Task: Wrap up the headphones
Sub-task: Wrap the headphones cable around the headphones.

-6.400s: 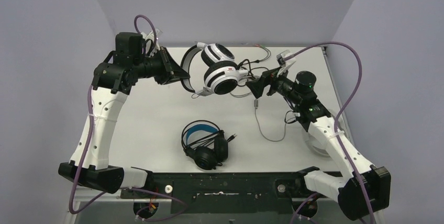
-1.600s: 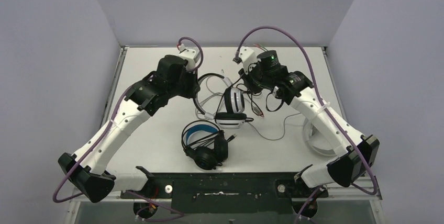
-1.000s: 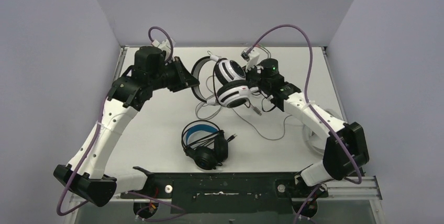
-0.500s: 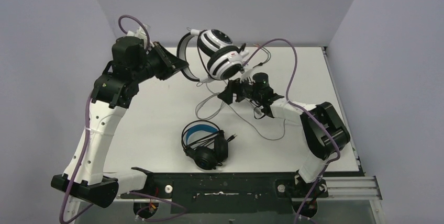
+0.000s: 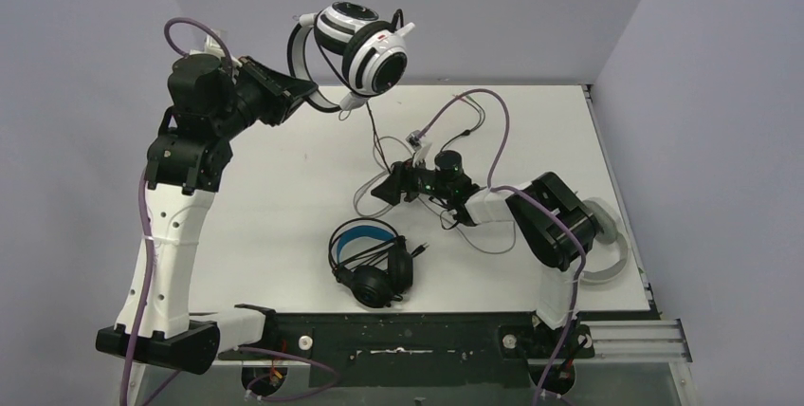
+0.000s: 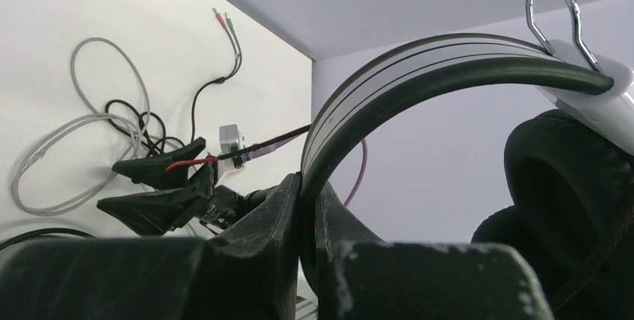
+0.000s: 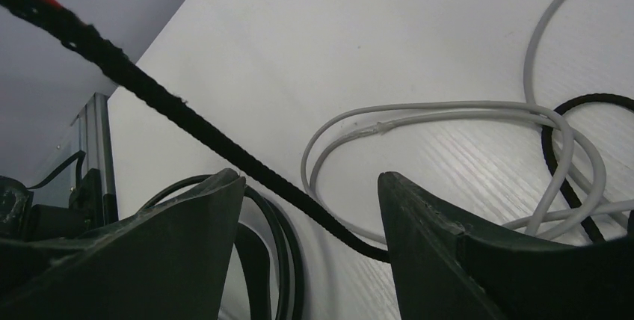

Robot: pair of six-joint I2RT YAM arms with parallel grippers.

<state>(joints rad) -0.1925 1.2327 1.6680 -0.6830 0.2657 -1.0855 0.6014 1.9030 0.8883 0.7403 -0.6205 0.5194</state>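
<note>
My left gripper [image 5: 311, 95] is shut on the white-and-black headband [image 6: 419, 58] of the white headset with black ear-cup centres [image 5: 360, 38], held high above the back of the table. Its black cable [image 5: 372, 131] hangs down to the table. My right gripper [image 5: 381, 188] is open, low over the table, with that braided black cable [image 7: 187, 122] running between its jaws. The black headset with the blue-lined headband [image 5: 370, 259] lies at the front centre. A second white headset [image 5: 607, 245] lies at the right, partly hidden by my right arm.
Pale and black cable loops [image 5: 455, 207] lie tangled on the table around my right gripper, and pale loops [image 7: 448, 114] show just ahead of its jaws. The purple arm cable [image 5: 474, 98] arches over the back. Walls close the back and both sides.
My left gripper has lifted the white headset higher and to the left, drawing its cable up. My right arm has folded down, bringing its gripper low and further left over the table.
</note>
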